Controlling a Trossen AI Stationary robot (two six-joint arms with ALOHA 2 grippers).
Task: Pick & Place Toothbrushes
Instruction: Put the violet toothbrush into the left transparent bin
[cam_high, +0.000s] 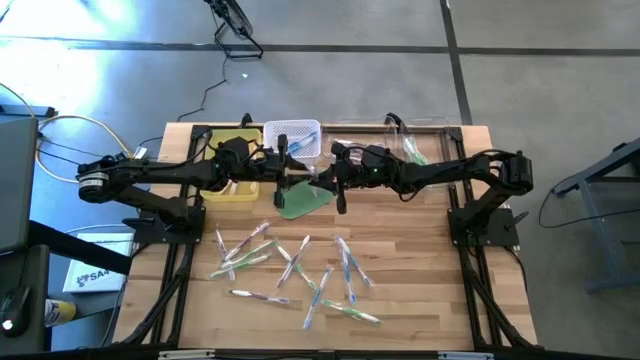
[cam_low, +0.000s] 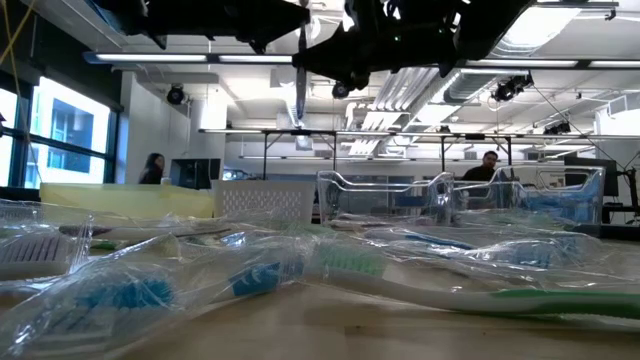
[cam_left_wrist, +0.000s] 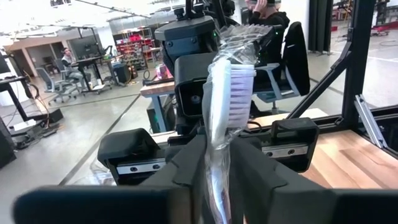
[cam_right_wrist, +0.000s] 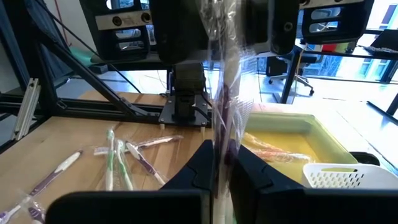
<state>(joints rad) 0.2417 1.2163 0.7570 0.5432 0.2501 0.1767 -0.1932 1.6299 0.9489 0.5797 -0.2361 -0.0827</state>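
Observation:
A toothbrush in a clear wrapper (cam_left_wrist: 222, 93) stands upright above the table's middle, white bristle head up, with both grippers on it. My left gripper (cam_left_wrist: 219, 171) comes level from the left and my right gripper (cam_right_wrist: 221, 163) level from the right, a little lower. They meet at mid-table: left gripper (cam_high: 303, 176), right gripper (cam_high: 320, 182). The low view shows the brush's lower end (cam_low: 300, 95) hanging below the dark grippers. Several more wrapped toothbrushes (cam_high: 290, 270) lie flat and scattered on the wooden table nearer the front. My left gripper has the wrapped handle (cam_left_wrist: 217, 146) between its two fingers, below the bristle head. The crinkled wrapper fills the gap. The fingers come level from the table's left and lie across the upright brush, which is clear of the table. My right gripper pinches the wrapped handle (cam_right_wrist: 219, 140) between its two fingers, lower down than the left one. It comes level from the table's right, across the brush. The brush rises upright out of the fingers toward the left gripper above.
Along the far edge stand a yellow bin (cam_high: 232, 170) with a brush in it, a white slotted basket (cam_high: 295, 135) and a clear bin (cam_high: 400, 140). A flat green pad (cam_high: 305, 200) lies under the grippers. People sit in the room beyond.

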